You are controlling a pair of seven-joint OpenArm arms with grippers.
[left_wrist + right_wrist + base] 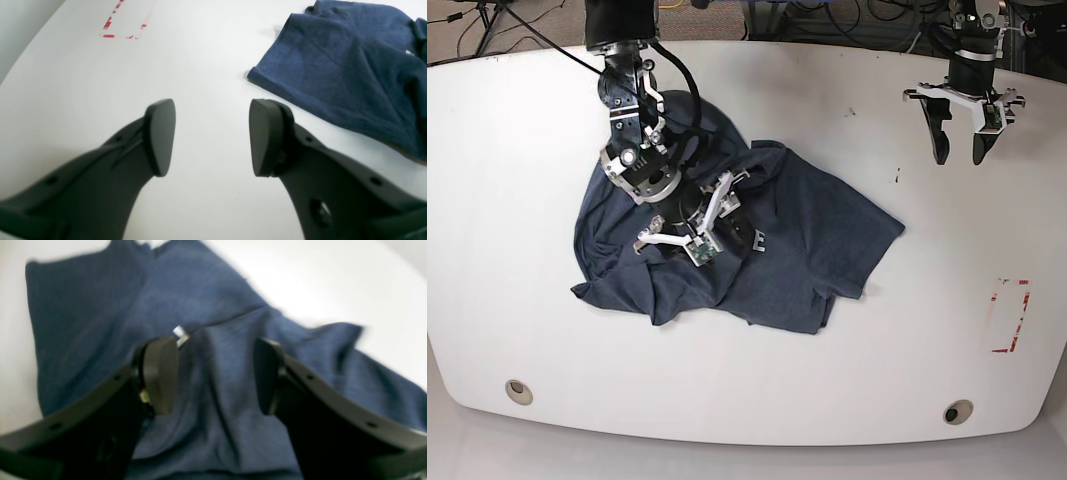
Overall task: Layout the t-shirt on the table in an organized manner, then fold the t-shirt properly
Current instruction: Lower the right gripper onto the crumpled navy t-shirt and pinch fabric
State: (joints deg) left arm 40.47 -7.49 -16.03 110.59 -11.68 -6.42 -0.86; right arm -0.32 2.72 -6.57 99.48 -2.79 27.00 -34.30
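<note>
Left wrist view: left gripper [212, 136] jaws wide apart, nothing between them, hanging over bare table [200, 66]; a hemmed edge of the t-shirt [340, 66] lies off to the upper right, apart from the fingers, and a red-and-white marking [123, 23] sits far up the table. Risk here: this arm is well off the cloth, so if only the other arm pulls, the shirt likely drags as a lump instead of spreading. Right wrist view: blurred, right gripper [215, 375] jaws parted over rumpled navy fabric with a ridge running between the pads; can't tell if the tips touch it, nothing visibly pinched. Part of the white lettering shows just past one finger. Risk: closing on that ridge probably grabs several layers at once, which would lift a bunched wad and tangle it worse; the blur suggests motion, so a mistimed close could also miss. Base view: shirt crumpled left of centre on the table, sleeves and hem folded over themselves, white lettering [758, 240] partly showing, the right gripper over its middle; the left gripper hangs near the far right edge. Surface: glossy white top, rounded corners, slick, so cloth should slide easily; two metal grommet holes [518, 391] near the front edge could snag a dragged hem. Room: cables and dark gear behind the far edge.
</note>
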